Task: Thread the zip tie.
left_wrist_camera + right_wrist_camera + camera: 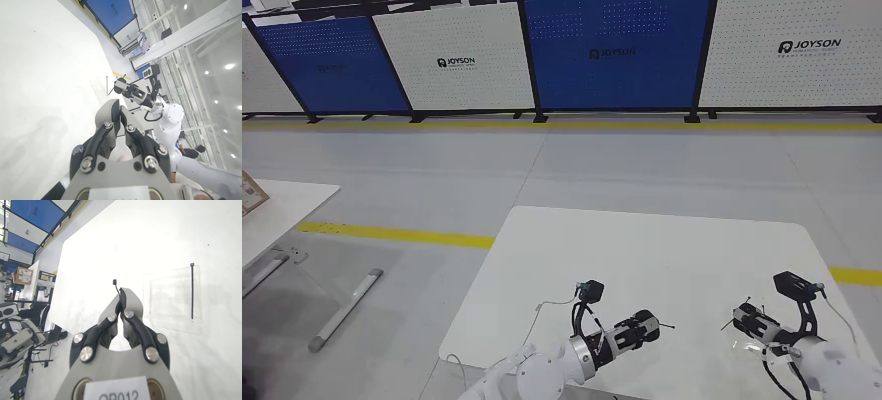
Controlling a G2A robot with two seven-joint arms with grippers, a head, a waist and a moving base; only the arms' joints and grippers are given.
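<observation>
R jaws pinch zip tie (114, 282), head poking out past tips; L jaws (pressed together) well apart over bench (642, 250).

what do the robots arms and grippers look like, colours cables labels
Both arms are white and rounded; the left arm has a silver ring before a black wrist section. The left gripper and right gripper match: pale grey curved fingers, black ribbed pads, black link bars with silver screws, a white label on the base. A black cable loops at the wrist of the right arm.
</observation>
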